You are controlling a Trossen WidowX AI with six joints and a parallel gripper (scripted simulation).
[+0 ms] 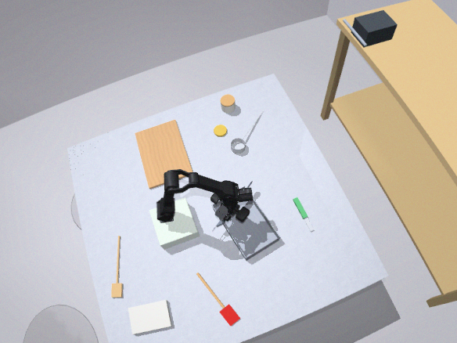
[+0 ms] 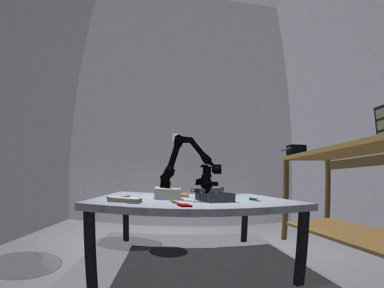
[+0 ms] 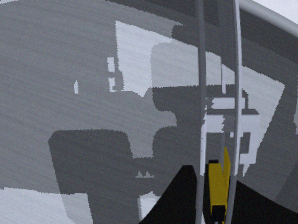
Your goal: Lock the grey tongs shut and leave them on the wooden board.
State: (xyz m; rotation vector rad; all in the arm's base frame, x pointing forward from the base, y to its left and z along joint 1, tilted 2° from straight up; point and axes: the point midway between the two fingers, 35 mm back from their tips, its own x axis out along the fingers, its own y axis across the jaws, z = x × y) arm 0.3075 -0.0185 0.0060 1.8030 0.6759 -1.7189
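Note:
The grey tongs (image 3: 237,100) (image 1: 250,185) lie across the roasting tin (image 1: 263,249) (image 2: 223,198) (image 3: 30,90). In the wrist view their two long arms run close together, nearly parallel, with a narrow gap. My gripper (image 3: 196,175) (image 1: 230,216) (image 2: 207,191) points down over the tin's back left part and is shut on the tongs, one black finger on each outer side. A yellow piece (image 3: 217,180) shows between the arms. Whether the lock has caught is hidden. The wooden board (image 1: 162,153) (image 2: 185,194) lies flat behind and left of the tin, with nothing on it.
The arm's pale green base block (image 1: 176,231) (image 2: 168,194) stands left of the tin. A green-handled tool (image 1: 300,208) lies right of it. A strainer (image 1: 238,146), yellow disc (image 1: 220,131) and jar (image 1: 228,103) are behind. A red-headed spatula (image 1: 229,315) lies in front.

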